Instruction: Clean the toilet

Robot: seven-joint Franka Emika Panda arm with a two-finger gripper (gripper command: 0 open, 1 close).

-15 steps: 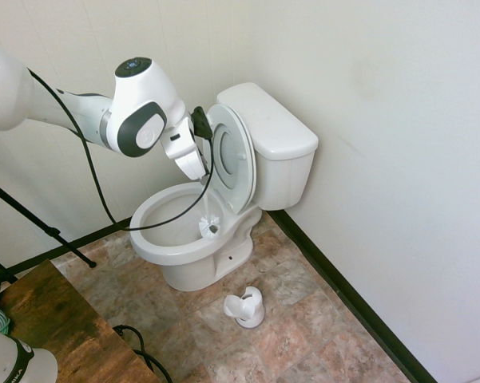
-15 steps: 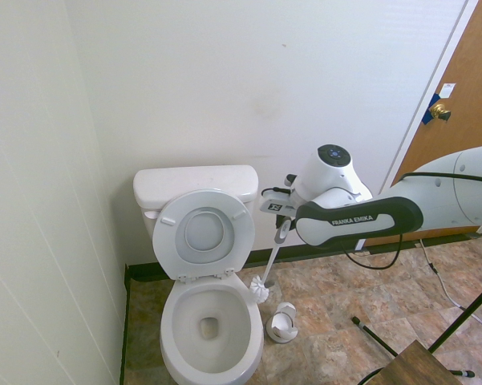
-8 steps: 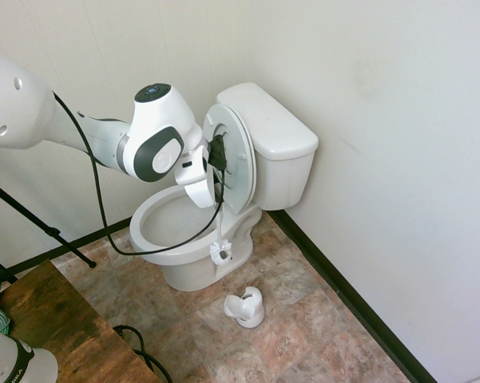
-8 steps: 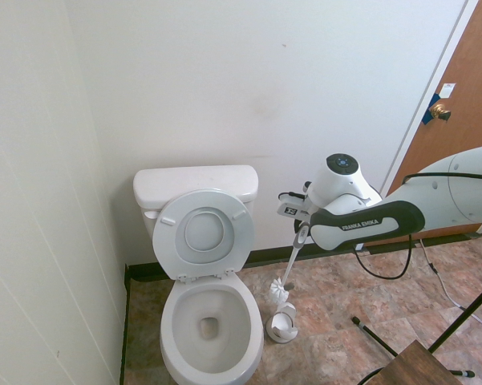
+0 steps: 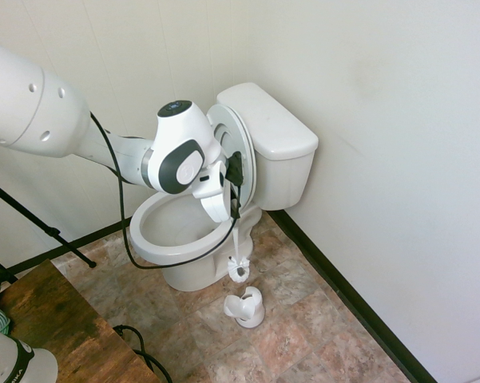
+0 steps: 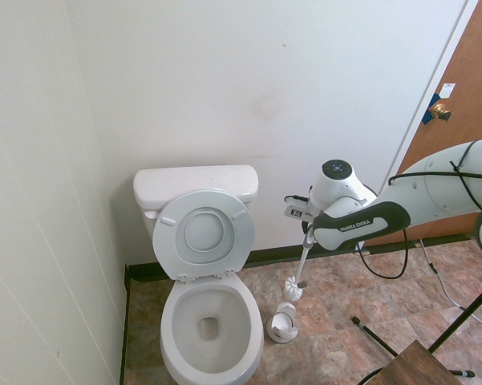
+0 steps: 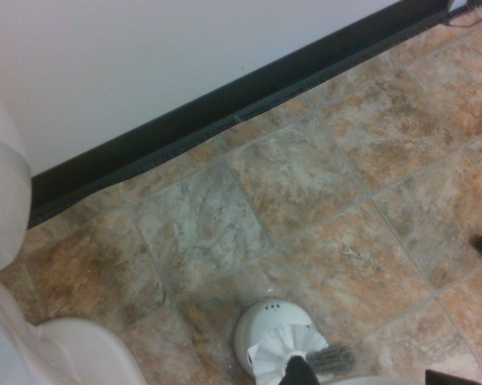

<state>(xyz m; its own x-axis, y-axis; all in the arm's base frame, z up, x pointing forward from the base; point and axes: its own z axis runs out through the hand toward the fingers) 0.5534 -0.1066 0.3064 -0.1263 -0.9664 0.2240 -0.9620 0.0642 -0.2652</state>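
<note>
The toilet (image 5: 164, 246) stands in the corner with its seat and lid (image 5: 233, 152) raised against the tank (image 5: 271, 121); its bowl (image 6: 176, 325) is open and empty. My gripper (image 5: 234, 209) is shut on the thin handle of a white toilet brush, to the right of the bowl, outside the rim. The brush head (image 5: 238, 268) hangs just above the small white brush holder (image 5: 246, 308) on the floor. In the second exterior view the brush head (image 6: 293, 287) hangs over the holder (image 6: 282, 323). The wrist view looks down on the holder (image 7: 261, 325) with the brush head (image 7: 285, 349) over it.
A black baseboard (image 5: 343, 299) runs along the walls on the tiled floor (image 7: 305, 184). A wooden table (image 5: 60, 323) sits at the near left. A brown door with a knob (image 6: 441, 111) is at the far right.
The arm swung the brush away from the rim of the toilet bowl, so the brush head now hangs above the holder on the floor.
</note>
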